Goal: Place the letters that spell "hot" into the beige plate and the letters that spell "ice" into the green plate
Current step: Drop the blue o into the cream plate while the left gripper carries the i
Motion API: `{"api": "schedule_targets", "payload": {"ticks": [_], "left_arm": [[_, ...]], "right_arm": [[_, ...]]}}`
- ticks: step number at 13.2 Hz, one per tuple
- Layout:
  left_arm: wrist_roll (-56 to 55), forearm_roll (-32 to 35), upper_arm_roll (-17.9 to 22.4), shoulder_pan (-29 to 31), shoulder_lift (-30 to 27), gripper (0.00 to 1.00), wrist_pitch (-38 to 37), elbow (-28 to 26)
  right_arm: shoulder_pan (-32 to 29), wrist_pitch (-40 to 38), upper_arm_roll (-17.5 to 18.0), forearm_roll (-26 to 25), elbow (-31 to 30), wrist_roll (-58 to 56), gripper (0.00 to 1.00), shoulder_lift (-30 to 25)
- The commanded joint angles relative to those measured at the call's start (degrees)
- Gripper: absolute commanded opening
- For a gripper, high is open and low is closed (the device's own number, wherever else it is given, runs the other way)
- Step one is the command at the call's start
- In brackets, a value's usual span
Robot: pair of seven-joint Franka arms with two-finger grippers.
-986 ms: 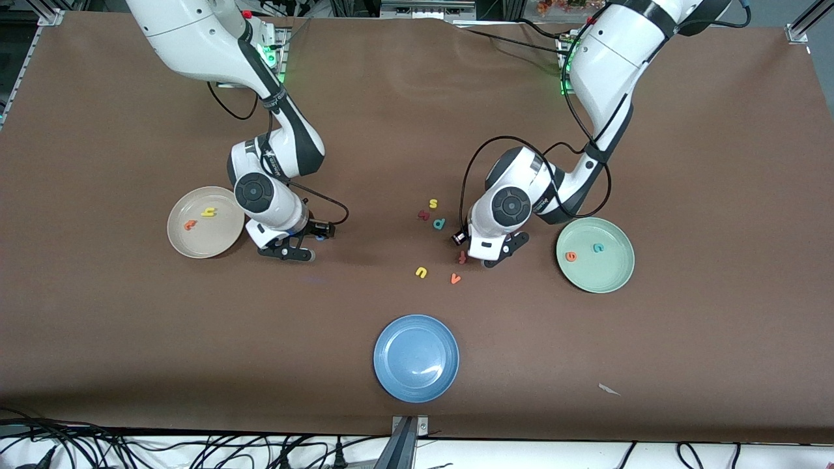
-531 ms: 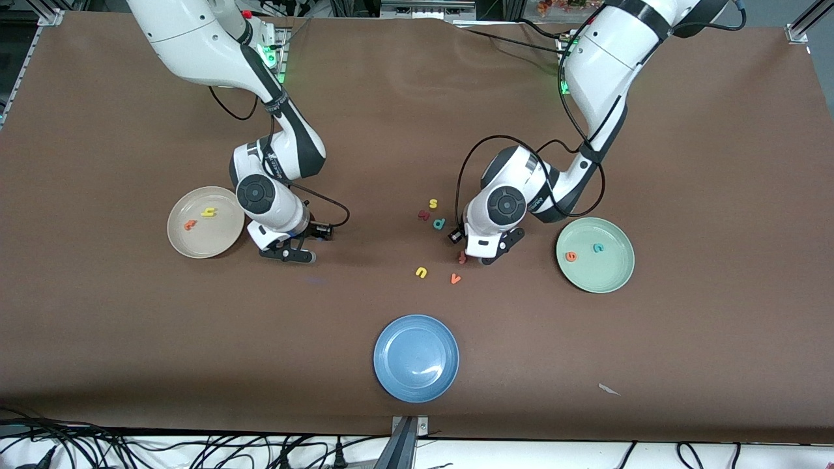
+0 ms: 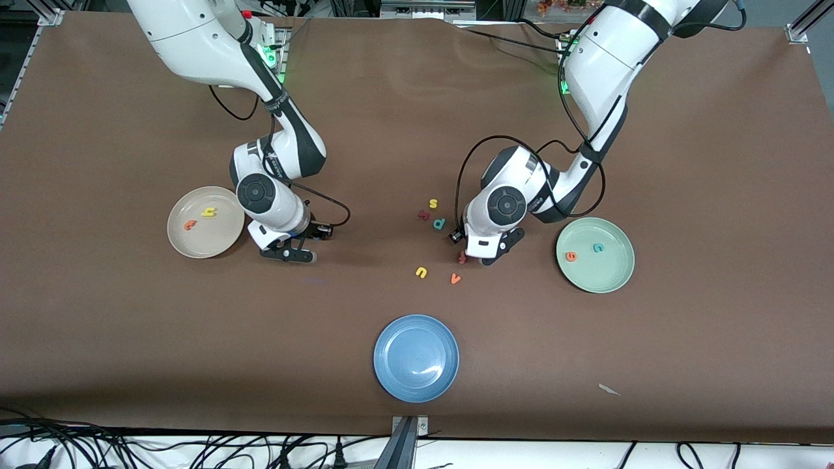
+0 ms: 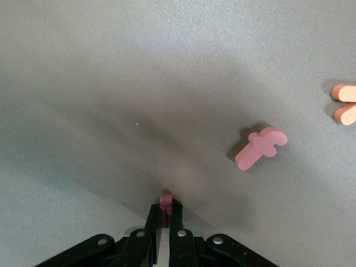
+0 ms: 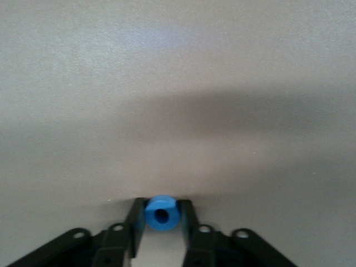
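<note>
Since a second ago both my grippers have drawn in: my left gripper (image 4: 165, 218) has pinched fully onto the dark-red "i" (image 4: 165, 201) down at the table beside the orange "f" (image 4: 260, 148), and my right gripper (image 5: 161, 219) is still closing on the blue "o" (image 5: 161, 212) beside the beige plate (image 3: 225, 244).

I judge only the left pick is made, so I should finish closing the right gripper, then lift straight up, slowly, keeping the squeeze steady so the soft foam does not twist out, and keep clear of the "f".

Counting: three plates, with a blue plate (image 3: 397, 384) between. The beige plate holds two letters, the green plate (image 3: 616, 277) two. Six loose letters lie on the table.
</note>
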Motion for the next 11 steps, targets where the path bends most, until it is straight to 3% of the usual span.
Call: {"api": "schedule_targets", "payload": {"ticks": [1,4,6,8,11], "left_arm": [[0.3,-1.1,0.5,0.3,-1.6,0.0,-3.2,1.0],[1.8,-0.9,0.5,3.1,-5.3,0.0,-10.4,2.3],[9.7,-0.9,0.7,5.1,-6.3,0.0,-12.8,2.4],[20.6,-0.9,0.5,7.7,-6.5,0.0,-13.5,2.4],[32.5,-0.9,0.5,10.6,-7.5,0.0,-16.5,2.2]], "right_arm": [[0.8,0.2,0.2,1.0,-0.1,0.3,0.27,0.8],[0.8,0.1,0.2,1.0,0.0,-0.1,0.18,0.8],[0.7,-2.1,0.0,1.0,0.5,-0.4,0.17,0.2],[0.1,-9.0,-0.5,1.0,3.0,-0.4,0.17,-1.9],[0.0,-23.0,-5.7,0.7,7.7,-2.5,0.17,-5.8]]}}
